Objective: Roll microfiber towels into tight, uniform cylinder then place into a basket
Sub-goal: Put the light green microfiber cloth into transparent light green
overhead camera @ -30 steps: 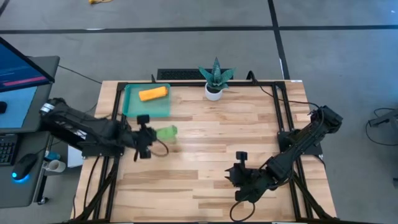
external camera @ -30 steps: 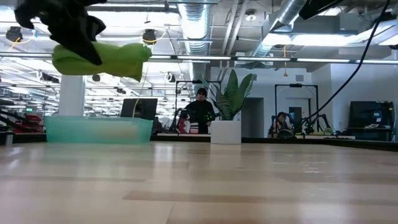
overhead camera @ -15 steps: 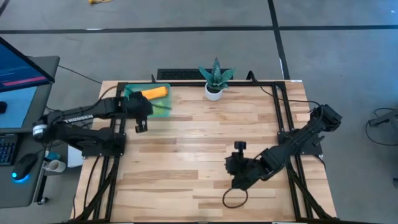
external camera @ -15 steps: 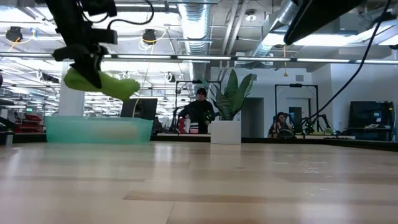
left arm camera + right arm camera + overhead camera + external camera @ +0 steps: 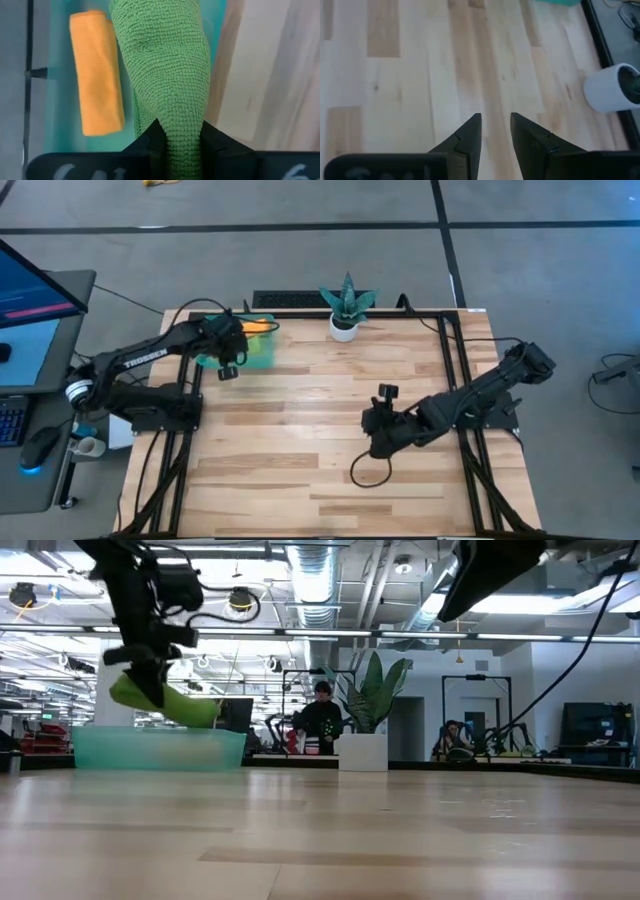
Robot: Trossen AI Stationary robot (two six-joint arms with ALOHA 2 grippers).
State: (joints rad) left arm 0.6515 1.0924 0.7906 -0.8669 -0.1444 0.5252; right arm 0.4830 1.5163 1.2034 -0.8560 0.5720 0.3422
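Right now the left gripper (image 5: 177, 137) is clamped on one end of the rolled green towel (image 5: 165, 75), carrying it above the basket (image 5: 258, 358) at about 11 o'clock on the table (image 5: 330, 430). From the wrist camera, the roll runs forward from the fingers over the teal floor of the basket, alongside the orange towel (image 5: 97, 72), which already lies rolled inside. From table height the green roll (image 5: 165, 700) hangs tilted, its free end drooping toward the basket rim (image 5: 160, 747) without touching it.

I judge the roll to be light and soft, with a nubby weave that grips the pads well, so slipping is unlikely. The weakness is that it is limp: held at one end, it bends under its own weight, and the outer wrap could loosen once released. A hold nearer the middle, across the full thickness of the roll, would keep it straighter and tighter; as held, it is best lowered until the free end rests on the basket floor before the fingers part.

The right gripper (image 5: 495, 132) is high over bare wood at roughly 5 o'clock, jaws partly apart and holding nothing. The small white pot (image 5: 344, 328) with its plant stands at 12 o'clock, well apart from the basket.
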